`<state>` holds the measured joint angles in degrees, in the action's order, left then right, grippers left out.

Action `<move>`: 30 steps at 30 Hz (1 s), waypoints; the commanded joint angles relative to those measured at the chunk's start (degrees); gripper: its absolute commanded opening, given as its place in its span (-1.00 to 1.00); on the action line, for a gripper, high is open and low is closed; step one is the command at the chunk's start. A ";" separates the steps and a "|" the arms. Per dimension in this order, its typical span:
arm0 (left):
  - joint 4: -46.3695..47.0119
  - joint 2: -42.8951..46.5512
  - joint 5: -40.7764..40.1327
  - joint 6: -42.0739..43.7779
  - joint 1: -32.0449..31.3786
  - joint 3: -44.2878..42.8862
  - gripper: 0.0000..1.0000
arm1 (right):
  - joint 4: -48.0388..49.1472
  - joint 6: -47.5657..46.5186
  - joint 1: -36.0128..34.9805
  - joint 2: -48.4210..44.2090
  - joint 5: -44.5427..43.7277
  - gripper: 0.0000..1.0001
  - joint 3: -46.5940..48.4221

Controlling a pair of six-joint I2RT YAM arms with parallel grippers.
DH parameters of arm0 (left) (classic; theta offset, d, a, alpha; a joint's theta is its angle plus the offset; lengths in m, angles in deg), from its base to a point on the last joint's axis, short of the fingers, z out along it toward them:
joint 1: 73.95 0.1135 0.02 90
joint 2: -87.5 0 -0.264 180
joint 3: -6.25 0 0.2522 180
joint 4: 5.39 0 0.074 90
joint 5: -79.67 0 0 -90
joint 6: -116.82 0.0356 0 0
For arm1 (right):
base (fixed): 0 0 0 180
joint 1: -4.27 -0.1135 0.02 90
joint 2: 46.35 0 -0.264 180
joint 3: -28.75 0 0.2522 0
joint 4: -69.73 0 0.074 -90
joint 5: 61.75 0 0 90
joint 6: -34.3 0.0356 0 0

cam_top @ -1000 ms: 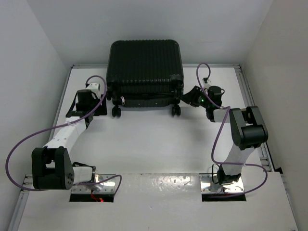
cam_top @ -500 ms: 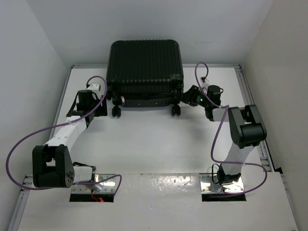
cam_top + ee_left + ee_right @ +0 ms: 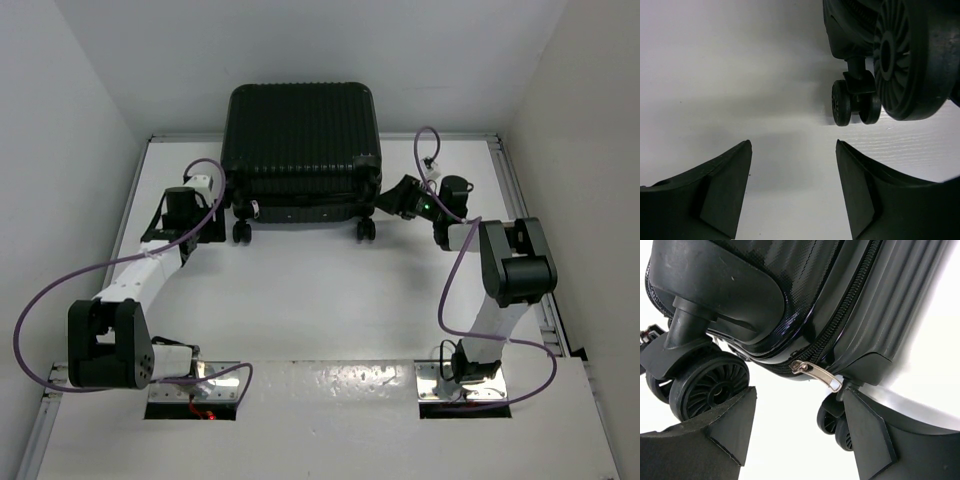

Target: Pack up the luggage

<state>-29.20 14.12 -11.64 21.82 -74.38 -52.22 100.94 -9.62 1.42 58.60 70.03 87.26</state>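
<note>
Unzipping seems the step: the luggage (image 3: pixel 300 150) lies shut far back on the surface (image 3: pixel 320 300), left tool (image 3: pixel 792 150) and right tool (image 3: pixel 797 405) gaping empty (zipper pull (image 3: pixel 816 374) near the right); next, pinch it.

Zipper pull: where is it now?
Right wrist view, center: the zipper pull hangs off the seam of the luggage just above the open right gripper, with a wheel to its left.

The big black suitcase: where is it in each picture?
Top view: suitcase, top middle of the picture.
Left wrist view: only a corner of the suitcase and its wheels, upper right.
Right wrist view: the suitcase bottom edge fills the upper part.
Shared landmark: the small black wheels under it.
</note>
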 commanded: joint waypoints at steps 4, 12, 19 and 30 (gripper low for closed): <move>0.64 -1.06 -0.37 -0.45 -1.24 -0.99 0.45 | 4.25 -4.24 -0.05 2.62 2.78 0.41 3.23; 0.12 -1.58 -0.90 -0.45 -1.77 -0.99 0.45 | 6.27 -13.37 0.30 4.83 5.50 0.41 5.43; 0.11 -1.59 -0.90 -0.45 -2.30 -0.99 0.45 | 7.15 -16.20 1.53 7.99 14.64 0.19 10.00; -0.50 -2.11 -2.57 -0.45 -2.30 -2.66 0.45 | 8.82 -17.08 -0.49 11.51 20.97 -0.42 13.08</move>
<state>-30.24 12.11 -13.30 21.67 -76.17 -52.72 103.93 -24.68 3.08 69.97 87.12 97.71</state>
